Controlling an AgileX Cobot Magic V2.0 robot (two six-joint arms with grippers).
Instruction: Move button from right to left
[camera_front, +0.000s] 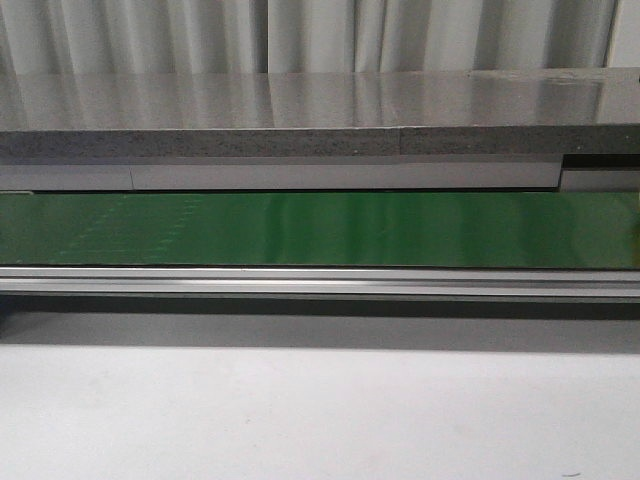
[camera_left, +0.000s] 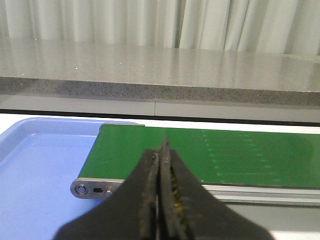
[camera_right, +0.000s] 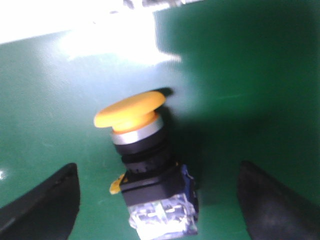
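Note:
The button (camera_right: 145, 165) shows only in the right wrist view. It lies on its side on the green belt (camera_right: 250, 75), with a round yellow cap, a silver ring, a black body and a clear base. My right gripper (camera_right: 158, 200) is open, its two dark fingers (camera_right: 45, 200) wide apart on either side of the button and not touching it. My left gripper (camera_left: 162, 165) is shut and empty, held over the near rail at the left end of the green belt (camera_left: 200, 155). The front view shows neither the button nor a gripper.
A blue tray (camera_left: 40, 165) lies beside the belt's left end (camera_left: 82, 189). The green belt (camera_front: 320, 228) runs across the front view, with a metal rail (camera_front: 320, 282) along its near side and a grey counter (camera_front: 320, 110) behind it. White table surface (camera_front: 320, 420) lies in front.

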